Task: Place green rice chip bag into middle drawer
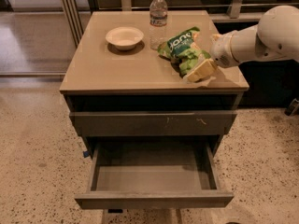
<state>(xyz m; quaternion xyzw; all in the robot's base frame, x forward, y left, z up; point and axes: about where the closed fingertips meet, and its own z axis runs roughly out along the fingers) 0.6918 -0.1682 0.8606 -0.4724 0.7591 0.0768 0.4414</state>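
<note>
The green rice chip bag (183, 49) lies on the right half of the cabinet top (107, 71), just right of the water bottle. My gripper (201, 71) comes in from the right on a white arm and sits against the bag's lower right edge, low over the cabinet top. The middle drawer (152, 178) is pulled out below, and what shows of its inside is bare; its plain front panel (154, 199) faces the camera. It lies well below and in front of the bag.
A clear water bottle (159, 17) and a pale bowl (124, 36) stand at the back of the cabinet top. A closed drawer front with white scratch marks (154, 123) sits above the open drawer. Speckled floor surrounds the cabinet; a dark unit stands at right.
</note>
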